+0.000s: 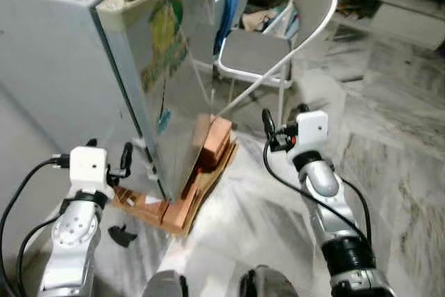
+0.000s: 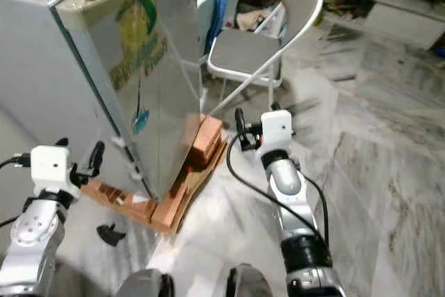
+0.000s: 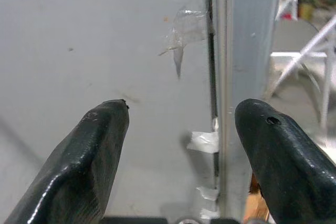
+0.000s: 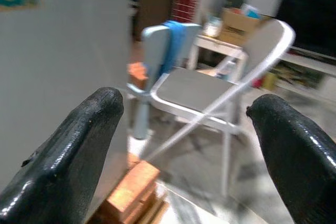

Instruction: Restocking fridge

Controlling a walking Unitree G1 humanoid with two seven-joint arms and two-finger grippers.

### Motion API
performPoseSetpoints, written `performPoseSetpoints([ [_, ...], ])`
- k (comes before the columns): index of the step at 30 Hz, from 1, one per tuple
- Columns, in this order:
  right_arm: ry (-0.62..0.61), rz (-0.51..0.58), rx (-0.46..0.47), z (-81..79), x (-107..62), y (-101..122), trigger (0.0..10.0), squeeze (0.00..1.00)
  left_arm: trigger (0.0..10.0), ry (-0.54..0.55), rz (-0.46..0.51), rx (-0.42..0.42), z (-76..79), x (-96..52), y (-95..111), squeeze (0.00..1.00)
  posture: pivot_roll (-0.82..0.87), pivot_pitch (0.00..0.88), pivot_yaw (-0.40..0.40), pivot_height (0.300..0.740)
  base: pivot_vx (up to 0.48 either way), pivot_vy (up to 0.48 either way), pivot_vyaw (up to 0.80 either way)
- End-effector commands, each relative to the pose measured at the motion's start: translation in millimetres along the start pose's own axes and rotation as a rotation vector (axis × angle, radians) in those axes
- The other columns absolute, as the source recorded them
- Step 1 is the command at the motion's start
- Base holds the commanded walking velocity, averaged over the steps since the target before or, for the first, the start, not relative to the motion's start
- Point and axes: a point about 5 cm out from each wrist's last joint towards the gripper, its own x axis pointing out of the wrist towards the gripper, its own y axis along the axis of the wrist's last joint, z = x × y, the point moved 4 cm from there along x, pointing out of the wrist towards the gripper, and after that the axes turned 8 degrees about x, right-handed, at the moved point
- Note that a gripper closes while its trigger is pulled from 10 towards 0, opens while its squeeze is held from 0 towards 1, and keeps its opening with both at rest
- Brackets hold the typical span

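A small grey fridge (image 1: pixel 62 67) stands at the left, its door (image 1: pixel 174 81) shut and carrying a green and yellow sticker. My left gripper (image 1: pixel 126 158) is raised low beside the fridge's side wall, close to the door seam (image 3: pixel 212 77). Its fingers (image 3: pixel 97 156) are open and hold nothing. My right gripper (image 1: pixel 268 129) hovers in front of the door, to its right. It is also open and empty, and it points toward the folding chair (image 4: pixel 210 93).
The fridge rests on orange bricks (image 1: pixel 212 140) and flattened cardboard (image 1: pixel 201 186). A grey folding chair and a pale blue chair with a blue cloth (image 1: pixel 226 12) stand just behind the door. A small black object (image 1: pixel 122 236) lies on the marble floor. Shelves with clutter line the back.
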Motion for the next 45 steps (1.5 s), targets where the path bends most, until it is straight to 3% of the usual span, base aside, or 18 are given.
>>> performPoseSetpoints([
  [1,-0.020,-0.012,-0.004,6.6,-4.4,-4.1,10.0,0.00,10.0,-0.018,0.014,0.002,6.4,1.4,2.9,0.00,0.11,0.105,-0.004,0.740,0.000,0.000,-0.52],
  [13,-0.014,-0.067,-0.015,8.4,-13.2,-17.1,10.0,0.00,10.0,-0.074,0.028,-0.005,20.5,-0.3,2.7,0.00,0.11,0.110,-0.028,0.740,0.000,0.000,-0.11],
  [25,-0.008,-0.074,-0.022,8.8,-15.9,-17.0,10.0,0.00,10.0,-0.034,0.048,-0.004,14.9,16.3,8.7,0.00,0.10,0.133,-0.029,0.740,0.000,0.000,-0.77],
  [37,0.005,-0.091,-0.025,9.1,-20.5,-19.7,10.0,0.00,10.0,0.032,0.014,-0.017,1.4,24.9,1.2,0.00,0.09,0.147,-0.025,0.740,0.000,0.000,0.00],
  [45,0.013,-0.102,-0.022,8.5,-21.3,-21.0,10.0,0.00,10.0,-0.009,0.033,-0.017,8.4,30.5,5.0,0.00,0.09,0.153,-0.028,0.740,0.000,0.000,0.00],
])
